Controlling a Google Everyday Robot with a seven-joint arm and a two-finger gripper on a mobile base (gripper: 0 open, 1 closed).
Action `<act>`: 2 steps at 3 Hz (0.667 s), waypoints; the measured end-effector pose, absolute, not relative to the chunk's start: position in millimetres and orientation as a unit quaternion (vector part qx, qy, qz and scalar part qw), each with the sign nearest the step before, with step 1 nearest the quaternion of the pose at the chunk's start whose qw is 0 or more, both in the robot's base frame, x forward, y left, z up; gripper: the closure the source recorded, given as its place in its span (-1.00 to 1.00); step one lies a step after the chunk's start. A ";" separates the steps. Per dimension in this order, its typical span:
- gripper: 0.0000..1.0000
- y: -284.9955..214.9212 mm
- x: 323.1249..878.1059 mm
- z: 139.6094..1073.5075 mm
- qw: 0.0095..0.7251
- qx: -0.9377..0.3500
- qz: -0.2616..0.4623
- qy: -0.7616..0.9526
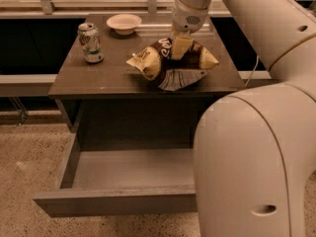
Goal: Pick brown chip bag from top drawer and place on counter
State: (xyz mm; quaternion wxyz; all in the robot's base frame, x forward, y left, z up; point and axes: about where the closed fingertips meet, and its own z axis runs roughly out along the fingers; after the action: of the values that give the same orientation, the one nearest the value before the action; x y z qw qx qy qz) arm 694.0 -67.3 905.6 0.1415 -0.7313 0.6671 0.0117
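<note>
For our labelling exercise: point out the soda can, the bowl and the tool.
soda can [91, 44]: camera view, its label.
bowl [123, 28]: camera view, front side.
tool [179, 52]: camera view, between fingertips, gripping brown chip bag [151, 63] over counter [98, 80].

Counter [98, 80] w/ can [90, 42], bowl [124, 22], claw [180, 47] gripping bag [168, 68]

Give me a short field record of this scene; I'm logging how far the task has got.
gripper: above the counter, right of centre, shut on the brown chip bag
brown chip bag: held over the counter; contact with it unclear
top drawer: pulled open, bag not in it
soda can: upright, counter's left side
bowl: near counter's back edge
</note>
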 end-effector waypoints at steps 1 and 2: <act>1.00 -71.0 715.0 912.2 0.169 -0.728 -0.011 0.664; 1.00 -80.0 735.4 922.6 0.209 -0.719 -0.031 0.662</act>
State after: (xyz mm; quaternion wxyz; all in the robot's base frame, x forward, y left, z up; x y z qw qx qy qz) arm 735.4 -80.0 922.6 0.2093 -0.7187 0.6624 -0.0307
